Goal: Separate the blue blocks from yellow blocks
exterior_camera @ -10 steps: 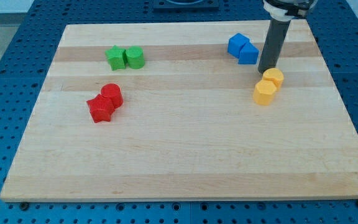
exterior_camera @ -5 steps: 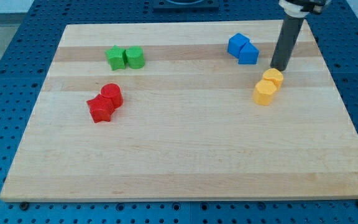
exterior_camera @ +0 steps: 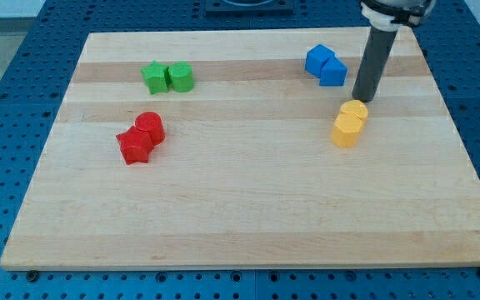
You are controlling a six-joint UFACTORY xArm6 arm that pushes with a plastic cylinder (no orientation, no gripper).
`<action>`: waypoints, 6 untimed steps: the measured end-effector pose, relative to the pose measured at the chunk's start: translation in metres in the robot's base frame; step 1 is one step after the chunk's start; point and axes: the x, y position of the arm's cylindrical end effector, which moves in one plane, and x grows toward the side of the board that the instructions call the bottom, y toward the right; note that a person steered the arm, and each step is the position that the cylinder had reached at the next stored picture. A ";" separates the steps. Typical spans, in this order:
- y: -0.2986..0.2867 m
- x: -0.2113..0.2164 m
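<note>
Two blue blocks (exterior_camera: pixel 325 65) sit touching each other near the view's top right of the wooden board (exterior_camera: pixel 240 208). Two yellow blocks, a heart (exterior_camera: pixel 354 112) and a hexagonal one (exterior_camera: pixel 346 131), sit touching each other just below them. My tip (exterior_camera: pixel 361 99) rests at the upper right edge of the yellow heart, between the yellow pair and the blue pair, to the lower right of the blue blocks.
A green star block (exterior_camera: pixel 152 77) and a green cylinder (exterior_camera: pixel 181 77) sit together at the top left. A red cylinder (exterior_camera: pixel 151 127) and a red star block (exterior_camera: pixel 134 147) sit together at the left.
My tip swung right, then came back left and down against the yellow heart. The yellow pair has slid a little to the left and down. The blue blocks have not moved.
</note>
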 end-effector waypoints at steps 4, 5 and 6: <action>-0.006 0.020; -0.006 0.000; -0.006 -0.003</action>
